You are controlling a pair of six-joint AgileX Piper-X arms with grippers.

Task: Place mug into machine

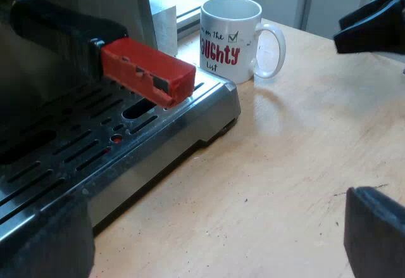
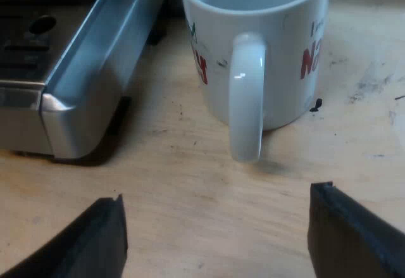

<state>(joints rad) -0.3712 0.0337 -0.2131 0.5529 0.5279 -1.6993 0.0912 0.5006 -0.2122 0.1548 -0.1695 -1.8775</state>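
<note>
Since right gripper (image 2: 218, 240) is spread wide w/ nothing held, facing the handle (image 2: 247, 94) of the mug (image 2: 285, 69), no grasp yet. Left gripper (image 1: 209, 246) also wide open, empty, near drip tray (image 1: 126, 139). Mug stands on table (image 2: 190, 189) just beside tray, not on it: grip, lift, placing all left. Farther, red handle end (image 1: 149, 72) hangs over tray; machine (image 1: 134, 2) cut off above, spout area hidden.
</note>
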